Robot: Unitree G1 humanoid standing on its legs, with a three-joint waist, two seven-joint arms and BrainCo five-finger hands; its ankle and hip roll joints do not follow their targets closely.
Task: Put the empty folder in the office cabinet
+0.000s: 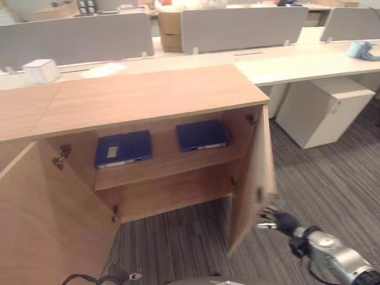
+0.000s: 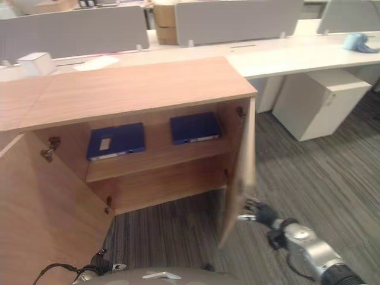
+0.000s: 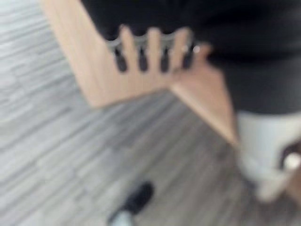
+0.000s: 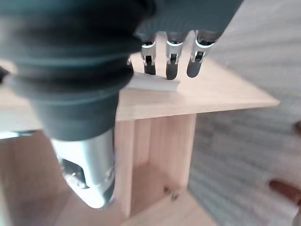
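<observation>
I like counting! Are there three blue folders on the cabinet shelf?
No, just two blue folders lie side by side on the shelf.

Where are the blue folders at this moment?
Two blue folders lie flat on the upper shelf inside the open cabinet, under its wooden top: one folder on the robot's left, the other folder to its right, nearer the open right door.

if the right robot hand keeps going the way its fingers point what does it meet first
Probably the open right cabinet door: the right robot hand has straight fingers right at its outer face, though contact is unclear.
</observation>
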